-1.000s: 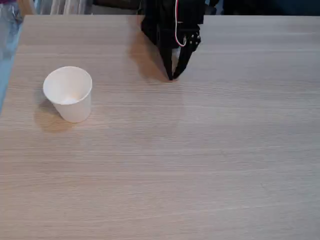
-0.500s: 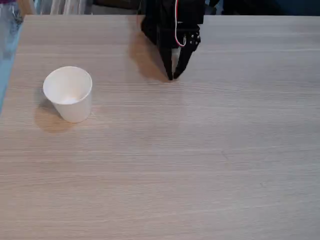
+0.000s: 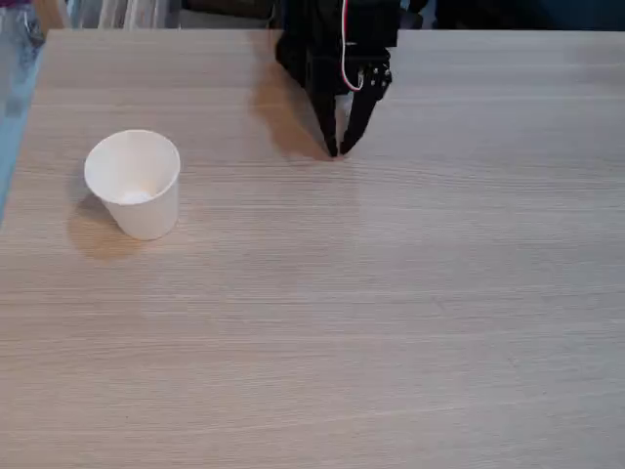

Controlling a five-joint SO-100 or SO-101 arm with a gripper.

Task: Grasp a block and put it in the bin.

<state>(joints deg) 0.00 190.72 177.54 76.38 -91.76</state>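
Observation:
The bin, a plain white paper cup (image 3: 133,183), stands upright at the left of the wooden table (image 3: 391,313) in the fixed view. My black gripper (image 3: 337,150) hangs at the table's far middle, well to the right of the cup and farther back. Its fingers (image 3: 359,115) point down and converge to a tip just above the tabletop. They are shut with nothing showing between them. The block is out of view; I cannot tell whether it lies inside the cup.
The arm's black body (image 3: 337,39) with a pink-white cable stands at the table's far edge. The table's left edge runs close beside the cup. Bare wood stretches across the front and right.

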